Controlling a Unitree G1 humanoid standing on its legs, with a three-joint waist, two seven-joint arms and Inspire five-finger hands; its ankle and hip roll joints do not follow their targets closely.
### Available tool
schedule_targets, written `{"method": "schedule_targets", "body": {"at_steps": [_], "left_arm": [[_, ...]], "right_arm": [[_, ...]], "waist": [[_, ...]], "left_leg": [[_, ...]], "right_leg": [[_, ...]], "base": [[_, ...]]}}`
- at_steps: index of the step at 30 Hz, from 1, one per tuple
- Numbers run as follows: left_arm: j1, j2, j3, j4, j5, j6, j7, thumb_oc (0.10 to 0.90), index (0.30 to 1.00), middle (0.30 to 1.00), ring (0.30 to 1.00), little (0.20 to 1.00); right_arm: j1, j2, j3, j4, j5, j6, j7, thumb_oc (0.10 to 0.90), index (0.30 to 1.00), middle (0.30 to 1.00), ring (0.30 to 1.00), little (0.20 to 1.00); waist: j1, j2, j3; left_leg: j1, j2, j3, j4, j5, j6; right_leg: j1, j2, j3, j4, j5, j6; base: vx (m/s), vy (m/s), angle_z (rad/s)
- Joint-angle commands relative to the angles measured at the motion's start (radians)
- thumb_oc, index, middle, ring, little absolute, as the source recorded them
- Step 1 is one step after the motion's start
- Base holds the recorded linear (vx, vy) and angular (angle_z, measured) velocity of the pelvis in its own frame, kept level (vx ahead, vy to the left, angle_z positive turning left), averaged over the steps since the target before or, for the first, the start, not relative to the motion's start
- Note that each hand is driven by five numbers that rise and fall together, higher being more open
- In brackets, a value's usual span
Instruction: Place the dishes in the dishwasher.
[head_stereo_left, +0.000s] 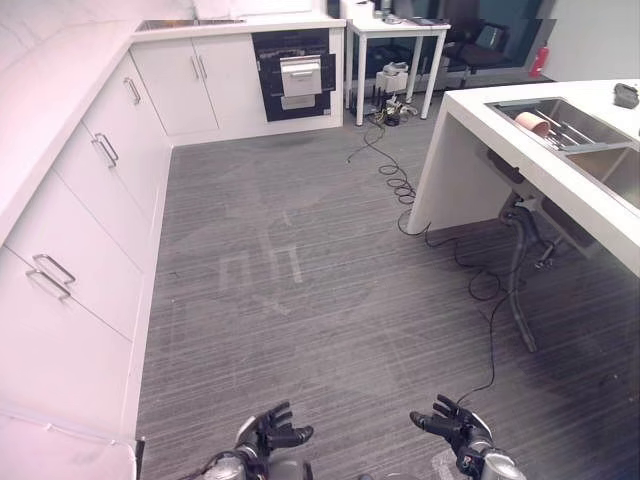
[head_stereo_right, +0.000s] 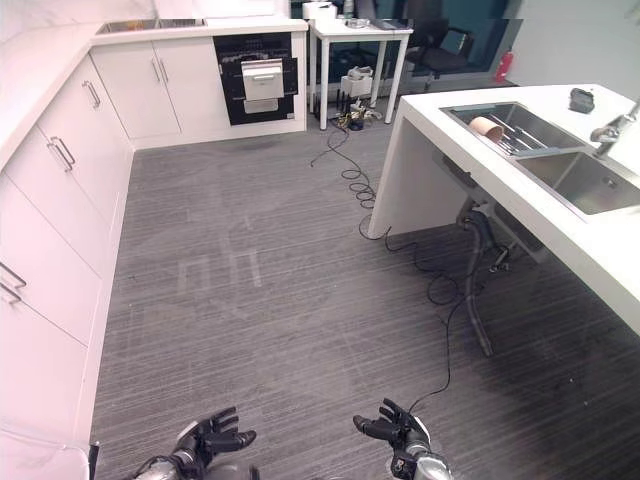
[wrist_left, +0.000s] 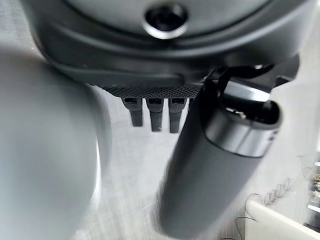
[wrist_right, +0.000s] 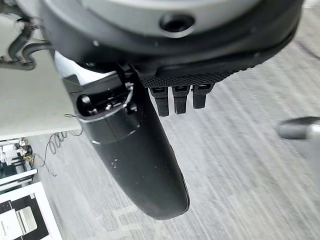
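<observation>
A pinkish cup lies on its side in the left basin of the steel sink set in the white island counter at the right. The dishwasher is a dark-fronted unit with a white panel, built into the far cabinets. My left hand and right hand hang low over the grey floor near me, both with fingers relaxed and holding nothing. Each wrist view shows the thumb and straight fingers over bare floor.
White cabinets with metal handles run along the left wall. A white island counter stands at the right, with a drain pipe and cables trailing on the floor. A small white table stands beside the dishwasher.
</observation>
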Motion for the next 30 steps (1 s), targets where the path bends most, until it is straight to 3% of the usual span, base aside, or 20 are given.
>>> {"method": "schedule_targets", "body": {"at_steps": [1, 3, 6, 7, 9, 10, 11, 12, 14, 16, 17, 18, 19, 20, 21, 23, 24, 27, 28, 30], "left_arm": [[0.026, -0.002, -0.028, -0.027, 0.012, -0.044, 0.008, 0.800, 0.900, 0.900, 0.900, 0.900], [0.035, -0.009, -0.030, -0.032, 0.026, -0.046, 0.009, 0.800, 0.900, 0.900, 0.900, 0.900], [0.043, -0.010, -0.026, -0.028, 0.021, -0.045, 0.004, 0.800, 0.900, 0.900, 0.900, 0.900], [0.037, -0.004, -0.031, -0.021, 0.020, -0.047, -0.005, 0.800, 0.900, 0.900, 0.900, 0.900], [0.020, 0.007, -0.044, -0.006, 0.011, -0.054, -0.019, 0.800, 0.900, 0.900, 0.900, 0.900], [0.009, 0.011, -0.053, 0.002, 0.020, -0.058, -0.026, 0.800, 0.900, 0.900, 0.900, 0.900], [0.005, 0.014, -0.061, 0.007, 0.023, -0.064, -0.027, 0.800, 0.900, 0.900, 0.900, 0.900], [-0.001, 0.027, -0.070, 0.012, 0.028, -0.073, -0.011, 0.800, 0.900, 0.900, 0.900, 0.900], [-0.007, 0.040, -0.077, 0.016, 0.028, -0.086, -0.004, 0.800, 0.900, 0.900, 0.900, 0.900], [-0.015, 0.054, -0.073, 0.001, 0.010, -0.090, -0.008, 0.800, 0.900, 0.900, 0.900, 0.900], [-0.022, 0.058, -0.069, -0.017, 0.013, -0.084, -0.008, 0.800, 0.900, 0.900, 0.900, 0.900], [-0.024, 0.059, -0.069, -0.020, 0.019, -0.081, -0.013, 0.800, 0.900, 0.900, 0.900, 0.900], [-0.028, 0.058, -0.069, -0.025, 0.020, -0.083, -0.007, 0.800, 0.900, 0.900, 0.900, 0.900], [-0.028, 0.055, -0.070, -0.026, 0.023, -0.088, -0.004, 0.800, 0.900, 0.900, 0.900, 0.900], [-0.025, 0.050, -0.070, -0.027, 0.028, -0.091, -0.001, 0.800, 0.900, 0.900, 0.900, 0.900], [-0.024, 0.049, -0.070, -0.027, 0.037, -0.090, -0.006, 0.800, 0.900, 0.900, 0.900, 0.900], [-0.005, 0.032, -0.080, -0.017, 0.031, -0.102, 0.001, 0.800, 0.900, 0.900, 0.900, 0.900], [0.011, 0.019, -0.083, -0.006, 0.039, -0.117, 0.007, 0.800, 0.900, 0.900, 0.900, 0.900], [0.018, 0.008, -0.078, -0.006, 0.045, -0.116, 0.030, 0.800, 0.900, 0.900, 0.900, 0.900], [0.019, -0.001, -0.073, 0.000, 0.025, -0.109, 0.061, 0.800, 0.900, 0.900, 0.900, 0.900]], "right_arm": [[-0.012, -0.034, 0.016, -0.032, 0.033, -0.062, 0.004, 0.800, 0.900, 0.900, 0.900, 0.900], [-0.019, -0.030, 0.012, 0.008, 0.038, -0.092, 0.013, 0.800, 0.900, 0.900, 0.900, 0.900], [-0.021, -0.021, 0.002, 0.010, -0.011, -0.086, -0.016, 0.800, 0.900, 0.900, 0.900, 0.900], [-0.016, -0.020, -0.004, 0.010, -0.010, -0.078, -0.032, 0.800, 0.900, 0.900, 0.900, 0.900], [-0.008, -0.019, -0.014, 0.023, -0.006, -0.064, -0.058, 0.800, 0.900, 0.900, 0.900, 0.900], [0.003, -0.014, -0.024, 0.027, -0.017, -0.063, -0.063, 0.800, 0.900, 0.900, 0.900, 0.900], [0.008, -0.012, -0.029, 0.030, -0.029, -0.066, -0.061, 0.800, 0.900, 0.900, 0.900, 0.900], [0.021, -0.004, -0.027, 0.032, -0.068, -0.074, -0.063, 0.800, 0.900, 0.900, 0.900, 0.900], [0.025, 0.002, -0.019, 0.041, -0.047, -0.073, -0.066, 0.800, 0.900, 0.900, 0.900, 0.900], [0.025, 0.006, -0.013, 0.048, -0.034, -0.076, -0.070, 0.800, 0.900, 0.900, 0.900, 0.900], [0.028, 0.005, -0.014, 0.052, -0.022, -0.083, -0.070, 0.800, 0.900, 0.900, 0.900, 0.900], [0.029, 0.004, -0.015, 0.054, -0.016, -0.084, -0.070, 0.800, 0.900, 0.900, 0.900, 0.900], [0.028, -0.004, -0.020, 0.064, -0.006, -0.094, -0.057, 0.800, 0.900, 0.900, 0.900, 0.900], [0.027, -0.009, -0.023, 0.073, -0.002, -0.100, -0.045, 0.800, 0.900, 0.900, 0.900, 0.900], [0.027, -0.014, -0.029, 0.078, 0.001, -0.109, -0.036, 0.800, 0.900, 0.900, 0.900, 0.900], [0.028, -0.015, -0.031, 0.079, 0.002, -0.110, -0.032, 0.800, 0.900, 0.900, 0.900, 0.900], [0.036, -0.008, -0.044, 0.074, -0.035, -0.114, -0.031, 0.800, 0.900, 0.900, 0.900, 0.900], [0.040, -0.002, -0.050, 0.072, -0.048, -0.106, -0.038, 0.800, 0.900, 0.900, 0.900, 0.900], [0.034, -0.010, -0.045, 0.073, -0.057, -0.085, -0.038, 0.800, 0.900, 0.900, 0.900, 0.900], [0.030, -0.015, -0.040, 0.082, -0.073, -0.073, -0.033, 0.800, 0.900, 0.900, 0.900, 0.900]], "waist": [[0.040, 0.073, 0.001], [0.070, 0.079, -0.004], [0.069, 0.078, -0.018], [0.060, 0.076, -0.021], [0.043, 0.080, -0.025], [0.030, 0.094, -0.020], [0.024, 0.101, -0.018], [0.005, 0.126, -0.007], [-0.009, 0.132, 0.004], [-0.027, 0.124, 0.020], [-0.042, 0.108, 0.029], [-0.046, 0.104, 0.031], [-0.062, 0.081, 0.034], [-0.074, 0.069, 0.037], [-0.088, 0.047, 0.040], [-0.091, 0.043, 0.040], [-0.110, 0.014, 0.030], [-0.108, 0.012, 0.017], [-0.098, 0.012, -0.003], [-0.098, 0.016, -0.016]], "left_leg": [[-0.037, 0.043, -0.124, -0.186, 0.094, -0.045], [-0.103, 0.033, -0.158, -0.186, 0.095, -0.061], [-0.060, 0.012, -0.123, -0.186, 0.062, -0.036], [-0.039, 0.004, -0.110, -0.186, 0.049, -0.020], [-0.005, -0.008, -0.105, -0.186, 0.023, 0.009], [0.027, -0.008, -0.093, -0.186, 0.008, 0.028], [0.041, -0.010, -0.089, -0.186, 0.000, 0.038], [0.092, -0.005, -0.089, -0.186, -0.032, 0.062], [0.133, 0.002, -0.070, -0.186, -0.058, 0.071], [0.176, -0.008, -0.064, -0.186, -0.086, 0.073], [0.202, -0.033, -0.071, -0.186, -0.107, 0.071], [0.208, -0.038, -0.072, -0.186, -0.112, 0.070], [0.235, -0.061, -0.074, -0.186, -0.141, 0.066], [0.262, -0.070, -0.074, -0.186, -0.165, 0.063], [0.293, -0.090, -0.070, -0.186, -0.197, 0.059], [0.301, -0.094, -0.069, -0.186, -0.207, 0.058], [0.364, -0.111, -0.070, -0.186, -0.279, 0.046], [0.395, -0.101, -0.059, -0.186, -0.304, 0.036], [0.413, -0.082, -0.033, -0.186, -0.309, 0.023], [0.433, -0.067, -0.035, -0.186, -0.288, 0.012]], "right_leg": [[-0.023, 0.051, 0.082, 0.121, 0.000, 0.116], [0.026, 0.041, 0.127, 0.121, -0.031, 0.135], [0.075, -0.001, 0.137, 0.121, -0.049, 0.168], [0.095, -0.017, 0.128, 0.121, -0.017, 0.177], [0.140, -0.036, 0.106, 0.126, 0.111, 0.200], [0.093, -0.048, 0.073, 0.264, 0.186, 0.223], [0.059, -0.051, 0.064, 0.336, 0.210, 0.230], [-0.058, -0.048, 0.028, 0.531, 0.276, 0.234], [-0.140, -0.048, -0.012, 0.594, 0.282, 0.229], [-0.206, -0.023, -0.059, 0.546, 0.260, 0.225], [-0.221, -0.007, -0.084, 0.424, 0.262, 0.226], [-0.222, -0.005, -0.089, 0.393, 0.265, 0.226], [-0.238, -0.044, -0.118, 0.217, 0.291, 0.221], [-0.248, -0.069, -0.136, 0.121, 0.312, 0.223], [-0.308, -0.120, -0.137, 0.121, 0.305, 0.234], [-0.321, -0.131, -0.136, 0.121, 0.307, 0.238], [-0.430, -0.217, -0.112, 0.121, 0.320, 0.272], [-0.438, -0.242, -0.129, 0.121, 0.331, 0.277], [-0.399, -0.241, -0.158, 0.121, 0.310, 0.260], [-0.379, -0.215, -0.151, 0.121, 0.293, 0.240]], "base": [[0.76, 0.371, -0.69], [0.59, 0.306, -0.71], [0.39, 0.251, -1.01], [0.45, 0.268, -1.08], [0.37, 0.217, -0.45], [0.28, 0.185, -0.18], [0.32, 0.244, 0.07], [0.28, 0.175, -0.05], [0.24, 0.054, -0.38], [0.22, -0.106, -0.50], [0.22, -0.147, -0.59], [0.33, -0.237, -0.49], [0.32, -0.209, -0.10], [0.41, -0.266, 0.02], [0.32, -0.189, -0.05], [0.33, -0.196, -0.30], [0.52, -0.325, -0.57], [0.44, -0.305, -0.44], [0.47, -0.319, -0.35], [0.46, -0.300, -0.51]]}}
